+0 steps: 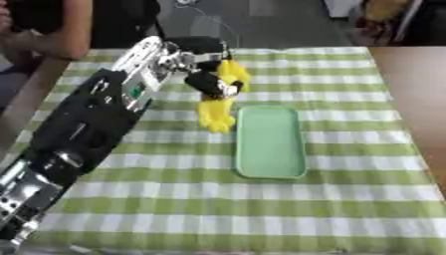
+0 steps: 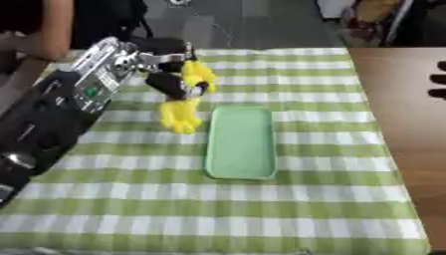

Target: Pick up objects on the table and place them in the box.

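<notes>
One yellow soft toy (image 1: 218, 97) is hanging from my left hand (image 1: 202, 60), whose dark fingers are curling round its upper part and pinching it; the toy's legs are dangling below the hand, just to the hand's left-hand side of the green tray-like box (image 1: 271, 164), which is lying lengthways on the checked cloth (image 1: 218, 209); I am judging that I am in the carrying step, with the toy lifted but not yet over the box; to do it well I am thinking of swinging the hand sideways toward the box until the dangling legs are hanging over its middle, not over its near rim, since the rim looks shallow and a limp toy could flop across it and slide out; I am wanting to lower before letting go, so the legs are settling inside first; my right hand is showing only as dark fingertips (image 2: 438, 85) at the far right edge, and I cannot tell how they are set
</notes>
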Motion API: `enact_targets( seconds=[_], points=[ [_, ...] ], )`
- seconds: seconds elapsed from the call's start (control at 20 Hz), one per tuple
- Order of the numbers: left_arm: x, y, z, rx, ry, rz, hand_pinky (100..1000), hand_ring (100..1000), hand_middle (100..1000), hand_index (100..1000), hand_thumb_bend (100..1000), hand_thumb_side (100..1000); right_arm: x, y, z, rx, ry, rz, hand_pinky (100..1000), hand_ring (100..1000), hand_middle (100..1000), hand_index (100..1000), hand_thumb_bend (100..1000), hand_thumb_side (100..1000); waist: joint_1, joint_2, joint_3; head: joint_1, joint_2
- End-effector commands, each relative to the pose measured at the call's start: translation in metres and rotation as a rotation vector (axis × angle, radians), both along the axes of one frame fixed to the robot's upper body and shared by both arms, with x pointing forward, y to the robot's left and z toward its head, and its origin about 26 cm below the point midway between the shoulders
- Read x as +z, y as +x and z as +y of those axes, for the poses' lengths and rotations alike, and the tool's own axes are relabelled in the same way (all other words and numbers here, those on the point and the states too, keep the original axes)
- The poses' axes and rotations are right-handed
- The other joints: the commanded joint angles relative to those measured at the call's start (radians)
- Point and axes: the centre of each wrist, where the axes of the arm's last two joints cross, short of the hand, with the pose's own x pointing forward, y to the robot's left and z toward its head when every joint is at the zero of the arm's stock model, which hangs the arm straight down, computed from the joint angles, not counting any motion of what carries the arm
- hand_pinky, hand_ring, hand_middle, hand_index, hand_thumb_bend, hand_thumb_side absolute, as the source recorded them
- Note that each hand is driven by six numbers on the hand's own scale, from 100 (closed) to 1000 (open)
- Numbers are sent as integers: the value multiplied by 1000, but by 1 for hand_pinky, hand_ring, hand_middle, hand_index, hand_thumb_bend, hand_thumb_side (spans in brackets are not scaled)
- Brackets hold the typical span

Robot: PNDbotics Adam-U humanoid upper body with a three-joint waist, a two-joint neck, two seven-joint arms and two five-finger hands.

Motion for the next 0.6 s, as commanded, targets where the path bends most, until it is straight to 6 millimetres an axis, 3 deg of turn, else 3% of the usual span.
enact_targets(
  seconds=[0.05, 0.4, 0.6],
  points=[
    [18, 2, -16, -38, 1, -41, 100, 100, 100, 321, 100, 594, 9, 1, 1, 14, -11, -26, 695, 760, 782, 892, 100, 798, -2, -14, -4, 15, -1],
    [16, 6, -35, -73, 5, -39, 100, 100, 100, 320, 100, 594, 12, 2, 4, 26, -8, -34, 695, 760, 782, 892, 100, 798, -4, -11, -20, 21, -1],
    [4, 9, -46, -72, -6, -27, 100, 100, 100, 319, 100, 595, 14, 3, 6, 35, -6, -41, 695, 759, 782, 892, 100, 799, -10, -7, -30, 32, -3]
  ],
)
